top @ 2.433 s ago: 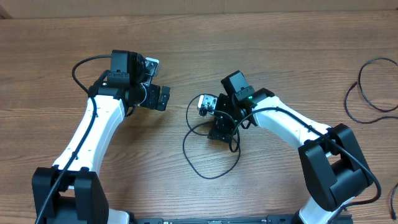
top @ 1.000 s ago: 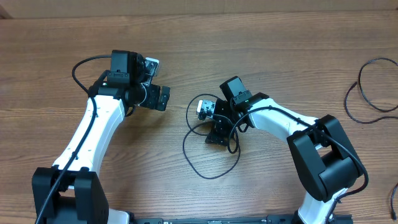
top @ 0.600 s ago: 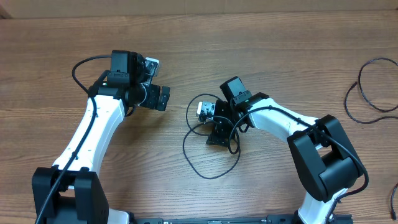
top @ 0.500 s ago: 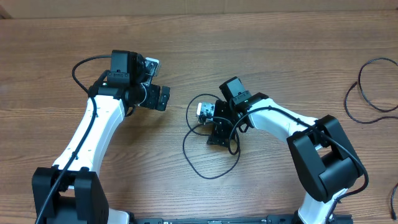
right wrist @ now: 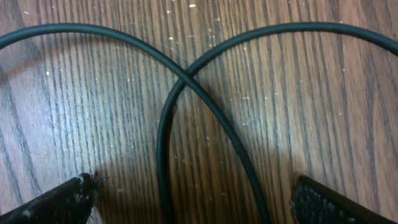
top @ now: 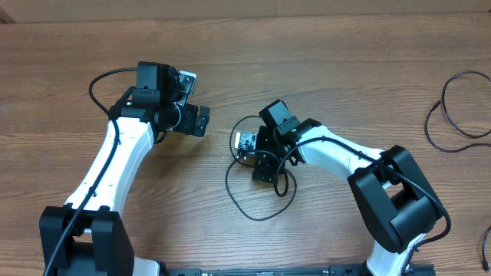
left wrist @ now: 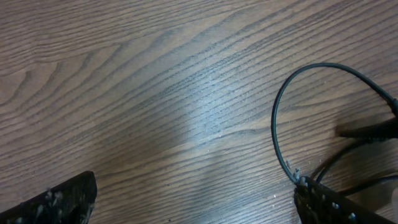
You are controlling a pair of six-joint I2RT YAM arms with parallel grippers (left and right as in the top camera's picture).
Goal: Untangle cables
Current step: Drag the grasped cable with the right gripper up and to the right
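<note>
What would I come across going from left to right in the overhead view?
left gripper → right gripper → loose black cable at the right edge

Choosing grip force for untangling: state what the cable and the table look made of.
Cable: likely rubber or soft plastic sheath, matte black, smooth, bending in easy curves. Table: wood or wood-look laminate, brown with clear grain and a faint sheen; which one is unclear.

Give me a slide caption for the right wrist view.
Right arm's open fingers flank two crossing black cable strands on the wooden table.
</note>
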